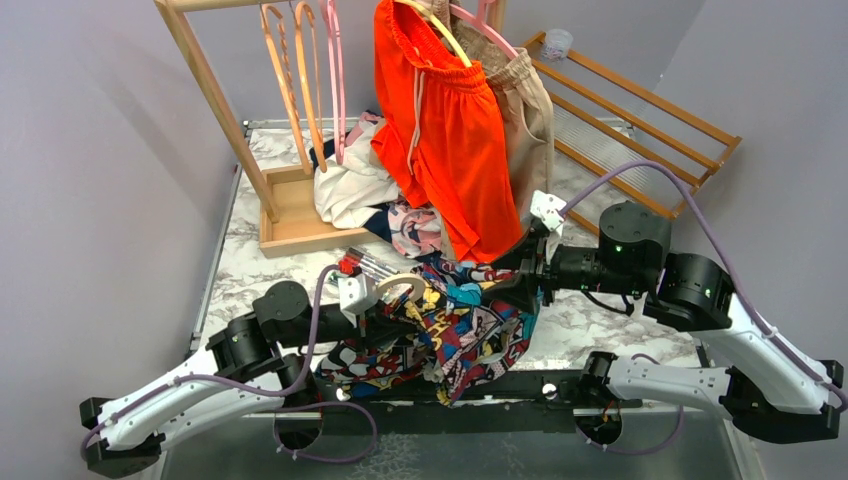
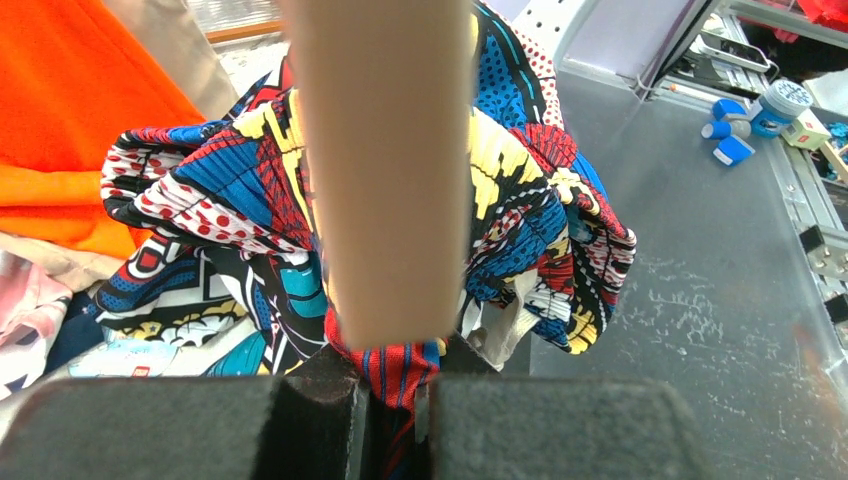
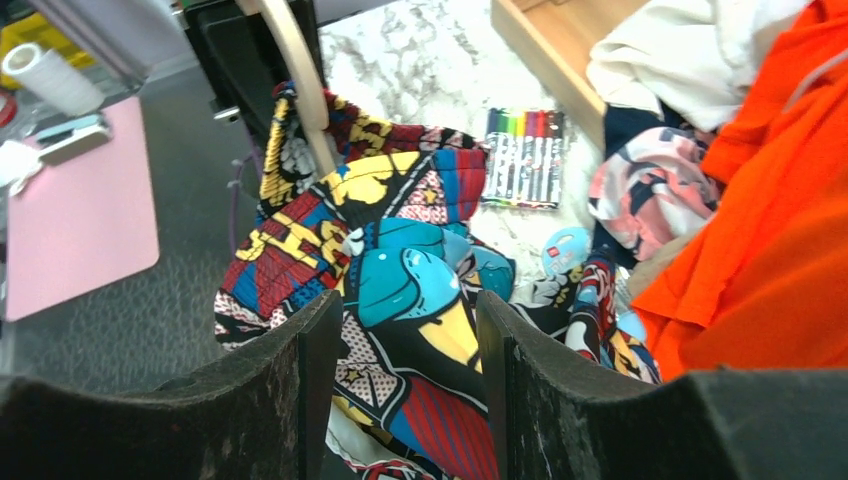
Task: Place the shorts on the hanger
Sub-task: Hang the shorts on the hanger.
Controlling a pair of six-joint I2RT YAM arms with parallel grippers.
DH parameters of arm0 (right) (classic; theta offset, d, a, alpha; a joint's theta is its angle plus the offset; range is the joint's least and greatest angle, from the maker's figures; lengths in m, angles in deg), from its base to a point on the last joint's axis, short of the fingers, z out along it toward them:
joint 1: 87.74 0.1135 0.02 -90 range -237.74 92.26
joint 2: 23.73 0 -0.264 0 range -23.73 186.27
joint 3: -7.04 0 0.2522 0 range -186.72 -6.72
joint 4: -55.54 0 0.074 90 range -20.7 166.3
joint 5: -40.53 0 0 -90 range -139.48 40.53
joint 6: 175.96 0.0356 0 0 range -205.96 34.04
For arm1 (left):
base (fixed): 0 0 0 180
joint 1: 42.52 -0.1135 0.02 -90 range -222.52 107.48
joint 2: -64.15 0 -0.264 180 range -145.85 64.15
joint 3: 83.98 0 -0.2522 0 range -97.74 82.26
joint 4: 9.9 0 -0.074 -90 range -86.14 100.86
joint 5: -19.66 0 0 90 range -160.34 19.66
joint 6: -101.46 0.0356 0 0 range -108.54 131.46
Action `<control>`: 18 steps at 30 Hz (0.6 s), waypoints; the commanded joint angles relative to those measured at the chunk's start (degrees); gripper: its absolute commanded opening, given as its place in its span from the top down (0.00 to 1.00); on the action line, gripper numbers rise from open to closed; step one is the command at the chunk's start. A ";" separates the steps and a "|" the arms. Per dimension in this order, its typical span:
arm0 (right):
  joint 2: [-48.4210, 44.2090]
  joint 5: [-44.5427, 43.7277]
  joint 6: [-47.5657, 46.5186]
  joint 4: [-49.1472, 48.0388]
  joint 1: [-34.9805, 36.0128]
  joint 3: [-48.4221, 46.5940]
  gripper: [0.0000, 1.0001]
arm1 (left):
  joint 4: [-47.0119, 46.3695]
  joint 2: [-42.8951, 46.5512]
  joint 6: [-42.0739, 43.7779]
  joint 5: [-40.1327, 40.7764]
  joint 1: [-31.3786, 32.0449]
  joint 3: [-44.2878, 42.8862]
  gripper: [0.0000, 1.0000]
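Left gripper (image 2: 397, 400): closed. A fold of red-striped fabric from the shorts (image 2: 210, 190) is pinched between its fingers (image 2: 300, 420). The hanger (image 2: 385, 170) rises straight ahead of the fingertips as a thick beige bar, its lower end meeting the pinched fold. Whether the bar itself is also clamped cannot be told. The shorts bunch around the bar on both sides, just beyond the fingertips.

Right gripper (image 3: 402, 305): jaws stand apart. The shorts lie directly between and ahead of the fingers (image 3: 300, 400), with a teal and yellow panel filling the gap. Whether the fabric is squeezed or merely lies there cannot be told. The hanger's curved arm shows further ahead and to the left of this gripper, running down into the fabric.

Beyond the right gripper, a pack of markers (image 3: 522, 157) lies flat on the marble table (image 3: 400, 50), past the far edge of the shorts. An orange garment (image 3: 770, 250) hangs to its right.

From overhead, both grippers face each other across the heap of shorts, which is held up above the table between them.
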 commanded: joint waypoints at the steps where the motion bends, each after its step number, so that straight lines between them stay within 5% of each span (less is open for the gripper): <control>1: 0.24 8.00 -2.04 -0.72 0.19 1.53 0.46 | -3.35 -0.95 1.46 -4.39 -0.03 -3.19 1.00; 9: 2.04 12.89 -1.33 -1.88 0.15 5.60 0.47 | -3.32 -2.17 1.82 -5.27 -0.03 -3.99 1.00; 18: 2.22 11.39 0.06 -5.31 0.16 7.44 0.92 | -4.07 -3.02 1.11 -6.15 -0.04 -3.48 1.00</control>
